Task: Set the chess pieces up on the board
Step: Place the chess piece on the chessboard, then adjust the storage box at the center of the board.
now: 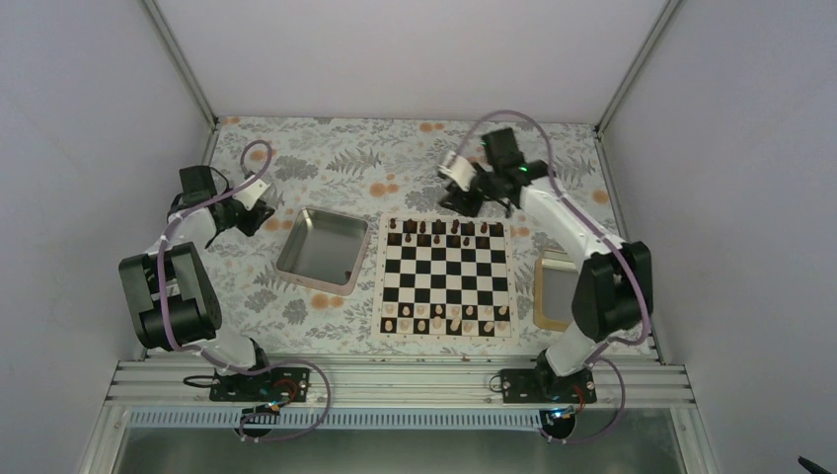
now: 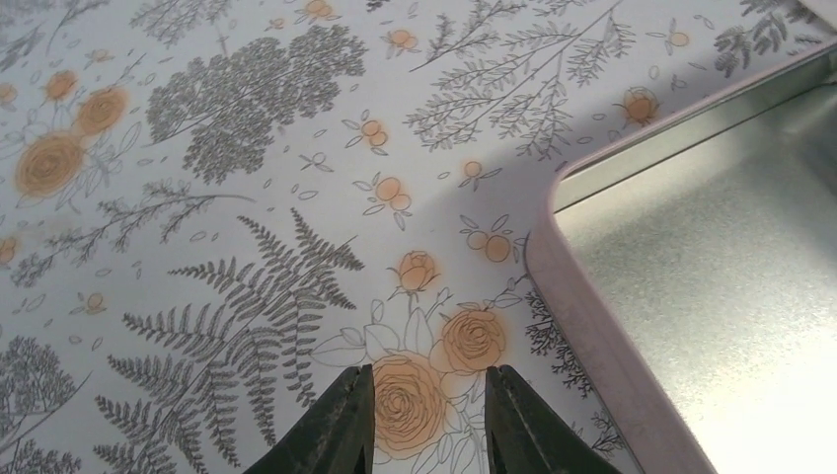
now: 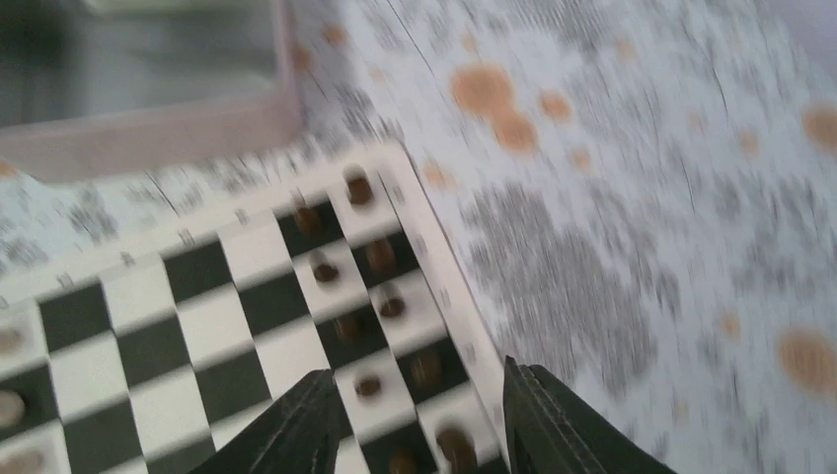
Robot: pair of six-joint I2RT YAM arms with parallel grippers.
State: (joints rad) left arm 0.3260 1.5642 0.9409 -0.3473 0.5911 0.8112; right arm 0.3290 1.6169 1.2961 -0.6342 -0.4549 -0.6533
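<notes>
The board (image 1: 446, 279) lies mid-table. Dark chess pieces (image 1: 444, 229) stand along its two far rows, and pale pieces line the near rows. My right gripper (image 1: 457, 201) hovers above the board's far edge. In the blurred right wrist view it (image 3: 419, 395) is open and holds nothing, over dark pieces (image 3: 326, 269) near the board's light border (image 3: 439, 272). My left gripper (image 1: 261, 218) is off the board, by the metal tray's far left corner. In the left wrist view it (image 2: 426, 395) is open over the flowered cloth, with nothing between its fingers (image 2: 341, 425).
A shiny square metal tray (image 1: 296, 259) sits left of the board; its rim (image 2: 582, 316) runs just right of my left fingers. A second tray with a yellowish rim (image 1: 541, 292) lies right of the board, under the right arm. White walls enclose the flowered tablecloth.
</notes>
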